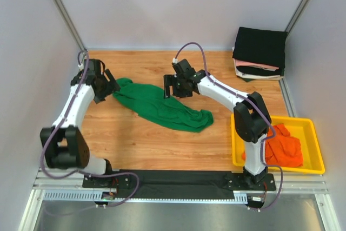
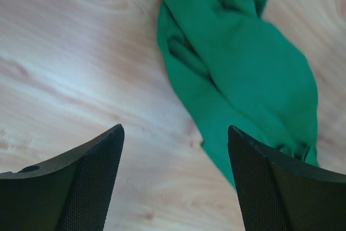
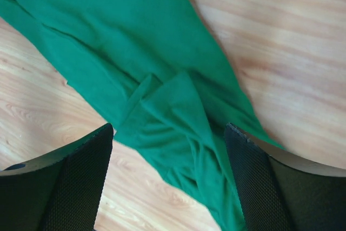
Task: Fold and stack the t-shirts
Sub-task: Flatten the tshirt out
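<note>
We are seeing a crumpled green t-shirt on the wooden tabletop. Left pincer and right pincer are hanging open.

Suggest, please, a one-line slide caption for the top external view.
Left gripper and right gripper open near a crumpled green t-shirt; folded shirts stacked far right, orange shirt in the yellow tray.

A lab test cell — white panel walls, aluminium framing.
</note>
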You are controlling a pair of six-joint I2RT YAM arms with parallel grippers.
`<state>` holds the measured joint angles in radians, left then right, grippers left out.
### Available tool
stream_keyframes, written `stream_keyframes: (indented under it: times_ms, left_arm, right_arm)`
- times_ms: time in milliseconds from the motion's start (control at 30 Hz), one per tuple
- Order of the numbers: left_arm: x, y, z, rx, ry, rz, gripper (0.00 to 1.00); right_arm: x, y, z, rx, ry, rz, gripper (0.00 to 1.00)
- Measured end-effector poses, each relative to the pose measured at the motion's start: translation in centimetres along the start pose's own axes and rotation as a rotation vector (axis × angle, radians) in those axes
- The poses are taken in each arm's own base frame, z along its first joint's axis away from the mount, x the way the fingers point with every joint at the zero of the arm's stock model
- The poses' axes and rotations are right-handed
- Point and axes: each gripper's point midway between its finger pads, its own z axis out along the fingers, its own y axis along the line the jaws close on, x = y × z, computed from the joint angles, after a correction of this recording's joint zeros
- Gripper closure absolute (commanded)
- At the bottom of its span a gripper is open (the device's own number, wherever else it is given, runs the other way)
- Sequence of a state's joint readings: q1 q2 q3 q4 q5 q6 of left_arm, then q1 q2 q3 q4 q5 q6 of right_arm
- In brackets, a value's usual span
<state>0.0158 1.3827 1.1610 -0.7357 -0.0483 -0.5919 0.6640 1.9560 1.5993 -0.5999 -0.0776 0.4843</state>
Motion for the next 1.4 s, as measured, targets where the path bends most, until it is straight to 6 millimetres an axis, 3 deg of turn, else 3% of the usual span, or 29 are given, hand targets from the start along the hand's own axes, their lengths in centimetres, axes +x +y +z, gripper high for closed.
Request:
stream_keyframes:
  times_ms: [167,300,400,600,633,700,733,833,867,933,1033,1133,1233,1333,1400]
  left_arm:
    - [-4.0,1.6,5.9,-0.064,0.03,-0.098,0.17]
    - [-6.1,2.3,9.3,-0.092,0.039,-0.127,0.17]
    - [-6.7,2.7,11.6,-0.106,0.057,-0.138,0.18]
    - [-6.2,3.0,15.6,-0.121,0.101,-0.159,0.22]
    - [-6.1,3.0,16.1,-0.124,0.11,-0.162,0.24]
    - [-6.1,2.9,17.3,-0.126,0.121,-0.172,0.31]
    - [-6.2,2.8,17.7,-0.123,0.124,-0.177,0.42]
    - [-7.4,2.0,19.1,-0.104,0.112,-0.193,0.55]
    - [-7.9,1.7,19.6,-0.095,0.106,-0.196,0.75]
    - [-8.8,1.1,20.5,-0.075,0.097,-0.203,1.0]
    - [-10.2,0.2,21.3,-0.053,0.092,-0.204,1.0]
    - [-11.9,-0.6,20.4,-0.034,0.06,-0.202,1.0]
    - [-13.6,-1.3,17.3,-0.023,0.017,-0.2,1.0]
    - [-16.5,-2.4,10.9,0.009,-0.08,-0.191,1.0]
    - [-18.9,-3.3,4.7,0.049,-0.196,-0.177,1.0]
  right_arm:
    - [0.2,-0.5,2.2,-0.009,0.041,-0.028,0.18]
    - [1.2,-0.8,3.3,-0.019,0.079,-0.046,0.22]
    - [1.7,-0.7,3.6,-0.035,0.096,-0.053,0.33]
    - [3.6,-1.4,4.3,-0.042,0.137,-0.062,0.72]
    - [3.9,-1.6,4.3,-0.04,0.143,-0.065,0.83]
    - [4.1,-1.7,4.4,-0.038,0.15,-0.069,1.0]
    - [4.1,-1.7,4.3,-0.038,0.148,-0.074,1.0]
    - [3.9,-1.7,4.0,-0.038,0.143,-0.081,1.0]
    - [3.8,-1.7,3.6,-0.035,0.141,-0.086,1.0]
    - [3.3,-1.6,2.7,-0.033,0.127,-0.099,1.0]
    - [2.3,-1.4,0.5,-0.018,0.09,-0.126,1.0]
    - [0.5,-1.5,-2.9,0.015,0.026,-0.153,1.0]
    - [-2.1,-1.4,-6.9,0.047,-0.064,-0.171,1.0]
    - [-5.6,-0.8,-12.0,0.064,-0.197,-0.184,1.0]
    - [-7.6,-0.4,-16.2,0.065,-0.303,-0.187,1.0]
